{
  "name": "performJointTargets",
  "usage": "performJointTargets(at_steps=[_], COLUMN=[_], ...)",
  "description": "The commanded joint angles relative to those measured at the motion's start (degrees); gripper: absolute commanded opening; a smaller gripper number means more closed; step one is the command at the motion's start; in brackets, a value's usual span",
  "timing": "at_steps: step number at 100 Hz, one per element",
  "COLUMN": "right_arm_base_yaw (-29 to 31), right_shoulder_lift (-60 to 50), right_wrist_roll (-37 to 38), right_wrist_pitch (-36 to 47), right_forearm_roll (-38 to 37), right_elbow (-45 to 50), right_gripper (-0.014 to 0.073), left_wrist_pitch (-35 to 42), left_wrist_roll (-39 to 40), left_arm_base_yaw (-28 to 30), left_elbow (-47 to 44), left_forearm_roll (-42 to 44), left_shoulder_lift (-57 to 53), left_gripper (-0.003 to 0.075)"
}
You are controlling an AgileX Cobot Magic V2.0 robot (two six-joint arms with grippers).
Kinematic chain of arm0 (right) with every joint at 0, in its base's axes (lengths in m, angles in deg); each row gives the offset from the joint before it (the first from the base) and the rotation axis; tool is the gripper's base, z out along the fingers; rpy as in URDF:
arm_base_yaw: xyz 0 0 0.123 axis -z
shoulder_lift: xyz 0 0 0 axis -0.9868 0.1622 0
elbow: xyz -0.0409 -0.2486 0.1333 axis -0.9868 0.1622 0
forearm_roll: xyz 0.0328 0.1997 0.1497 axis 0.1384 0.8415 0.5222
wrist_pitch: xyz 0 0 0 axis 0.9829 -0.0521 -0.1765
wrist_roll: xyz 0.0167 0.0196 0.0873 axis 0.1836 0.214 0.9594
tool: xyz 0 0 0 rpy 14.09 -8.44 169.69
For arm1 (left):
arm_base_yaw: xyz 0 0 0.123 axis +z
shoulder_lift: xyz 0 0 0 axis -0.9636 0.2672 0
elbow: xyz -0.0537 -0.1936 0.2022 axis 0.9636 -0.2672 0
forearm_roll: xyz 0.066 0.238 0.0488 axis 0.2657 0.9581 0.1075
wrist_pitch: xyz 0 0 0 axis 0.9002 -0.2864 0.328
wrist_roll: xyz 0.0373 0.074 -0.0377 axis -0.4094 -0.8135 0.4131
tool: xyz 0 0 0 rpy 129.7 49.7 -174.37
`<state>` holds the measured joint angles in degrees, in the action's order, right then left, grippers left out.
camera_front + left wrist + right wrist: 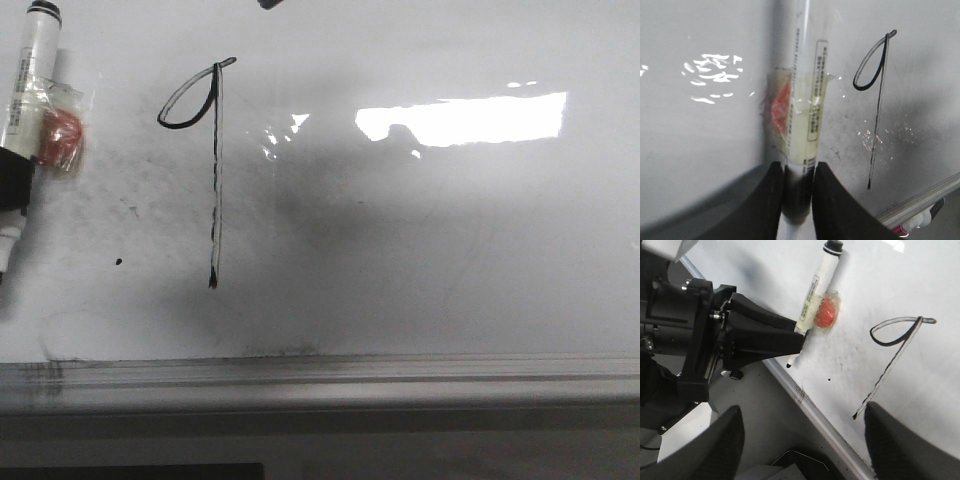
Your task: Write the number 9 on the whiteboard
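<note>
The whiteboard point(450, 250) fills the front view, with its silver rail point(320, 375) along the near edge. The number 9 point(215, 180) is drawn in thin black: a flattened loop and a long straight stem. It also shows in the left wrist view point(877, 115) and the right wrist view point(890, 365). My left gripper point(798, 167) is shut on a white marker point(805, 100) with a red lump point(62, 135) taped to it. The marker point(30, 90) stands left of the 9, tip toward the rail. My right gripper point(805, 445) is open and empty over the board's near edge.
A tiny black dot point(119, 262) lies left of the stem's foot. Grey smudges and a bright glare patch point(460, 118) mark the board. A pink-ended marker point(920, 220) lies below the rail. The left arm's black body point(690, 340) is beside the board edge.
</note>
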<state>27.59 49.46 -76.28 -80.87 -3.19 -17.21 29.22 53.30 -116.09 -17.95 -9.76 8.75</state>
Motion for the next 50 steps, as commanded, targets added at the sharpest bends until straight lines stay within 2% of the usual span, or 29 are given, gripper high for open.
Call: performJointTargets(at_steps=[1,9,15,22,34,40,43,50], right_arm_base_yaw=[0.0,0.0,0.0,0.0,0.0,0.0,0.0,0.0], right_shoulder_lift=[-1.2,-1.3,-1.6,-2.5,-6.2,-9.3,-10.9,-15.3], right_wrist_roll=[-0.4,-0.4,-0.4,-0.4,-0.4,-0.4,-0.4,-0.4], right_wrist_pitch=[3.9,4.0,3.8,4.2,7.5,10.9,13.5,18.8], right_forearm_roll=[0.3,-1.1,-2.5,-3.9,-5.5,-6.1,-6.4,-8.4], right_elbow=[-2.0,-2.0,-2.0,-1.3,2.2,5.6,7.3,12.0], right_gripper=[0.0447,0.0430,0.0383,0.0284,0.0046,-0.0074,-0.0067,-0.0063], left_wrist_pitch=[3.2,3.8,4.4,4.5,4.5,3.9,3.6,3.2], left_wrist_roll=[0.5,0.5,0.5,0.5,0.4,0.4,0.4,0.4], left_arm_base_yaw=[0.2,0.2,0.2,0.2,0.2,0.2,0.2,0.2], left_elbow=[1.8,1.8,1.8,1.8,1.8,1.8,1.7,1.3], left_forearm_roll=[-0.5,-0.5,-0.3,-0.3,2.8,4.1,4.6,5.0], left_shoulder_lift=[-0.8,-1.7,-2.9,-5.0,-10.7,-13.8,-15.3,-19.2], left_gripper=[0.0291,0.0391,0.0413,0.0410,0.0404,0.0345,0.0291,0.0101])
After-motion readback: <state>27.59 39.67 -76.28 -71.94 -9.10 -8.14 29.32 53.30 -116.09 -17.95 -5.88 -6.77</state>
